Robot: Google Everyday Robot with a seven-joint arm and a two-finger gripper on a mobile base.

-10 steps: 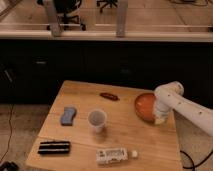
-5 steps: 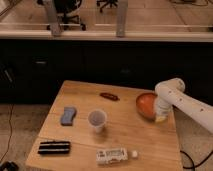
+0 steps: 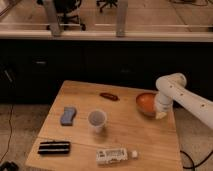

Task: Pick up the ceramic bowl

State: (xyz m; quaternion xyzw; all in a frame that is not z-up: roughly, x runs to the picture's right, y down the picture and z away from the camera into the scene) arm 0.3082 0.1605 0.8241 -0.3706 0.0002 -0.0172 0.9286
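The ceramic bowl, orange inside and darker outside, is slightly raised near the right edge of the wooden table. My white arm comes in from the right and bends down over the bowl's right side. The gripper is at the bowl's right rim, a little above the table, partly hidden behind the wrist. A small translucent white cup stands upright near the table's middle.
A blue sponge-like object lies at the left. A black flat item lies at the front left. A white lying bottle is at the front edge. A small brown item lies at the back. A dark counter stands behind.
The arm's wrist has shifted slightly higher beside the bowl. The bowl has moved up with the gripper; the other objects have not visibly moved.
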